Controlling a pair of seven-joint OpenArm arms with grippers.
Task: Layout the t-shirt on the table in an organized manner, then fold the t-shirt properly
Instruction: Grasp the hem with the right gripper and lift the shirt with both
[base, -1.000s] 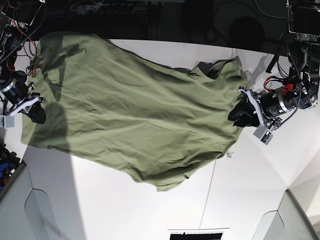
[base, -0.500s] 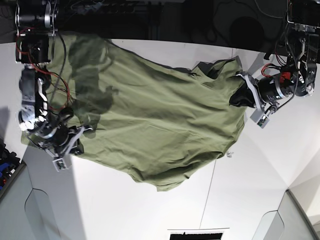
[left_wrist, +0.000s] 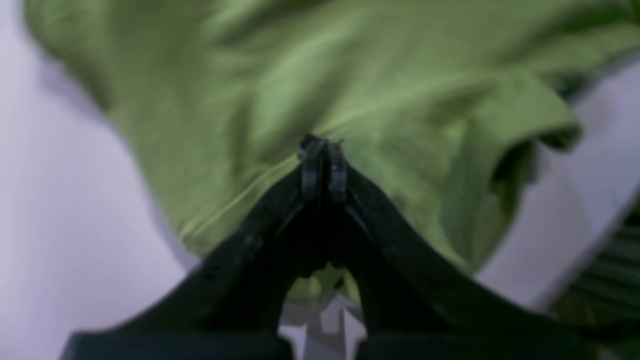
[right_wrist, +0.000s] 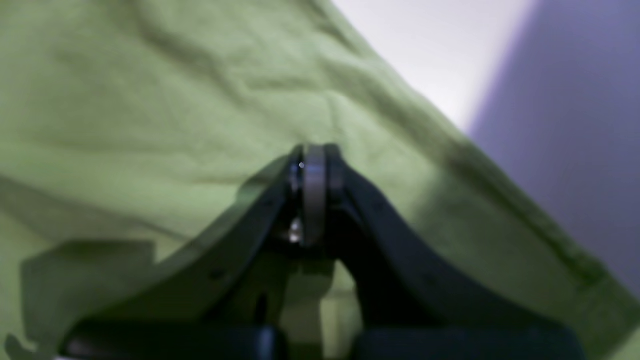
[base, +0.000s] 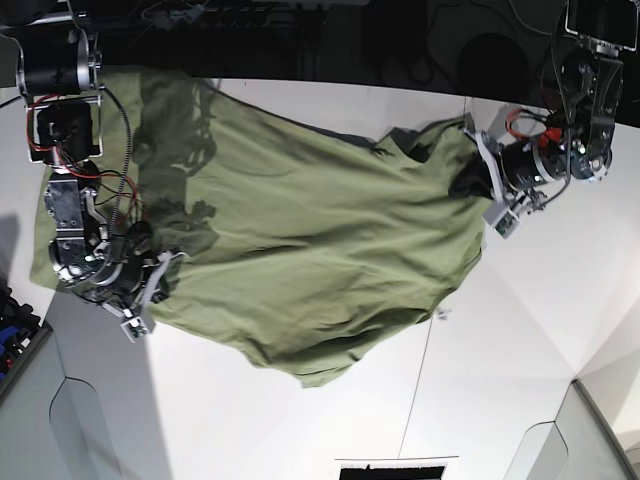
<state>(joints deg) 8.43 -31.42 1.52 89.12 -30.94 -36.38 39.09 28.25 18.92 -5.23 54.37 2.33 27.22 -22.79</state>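
Right gripper (base: 150, 285): at the left of the base view, over the shirt's lower-left edge; in its wrist view the jaws are pressed together with no fabric visible between the tips, so it appears to hold nothing
T-shirt (base: 300, 240): olive green, spread across the table (base: 520, 330) but skewed and creased, one sleeve bunched at the lower middle, collar end rucked up at the right; a small white tag (base: 441, 316) shows at the right-hand edge
Left gripper (base: 478, 182): at the right of the base view, on the collar end; jaws closed tight at the fabric, whether a fold is actually caught is not clear from the blurred wrist view
Risk, slipped pinch: a thin hold at the collar may let go under a pull, leaving the shirt crooked
Risk, one-sided drag: with only one end held, a pull would likely slide the whole garment and deepen the creases
Risk, edge: the far hem lies close to the table's dark back edge and could go over
Containers: none in view, nothing held in any
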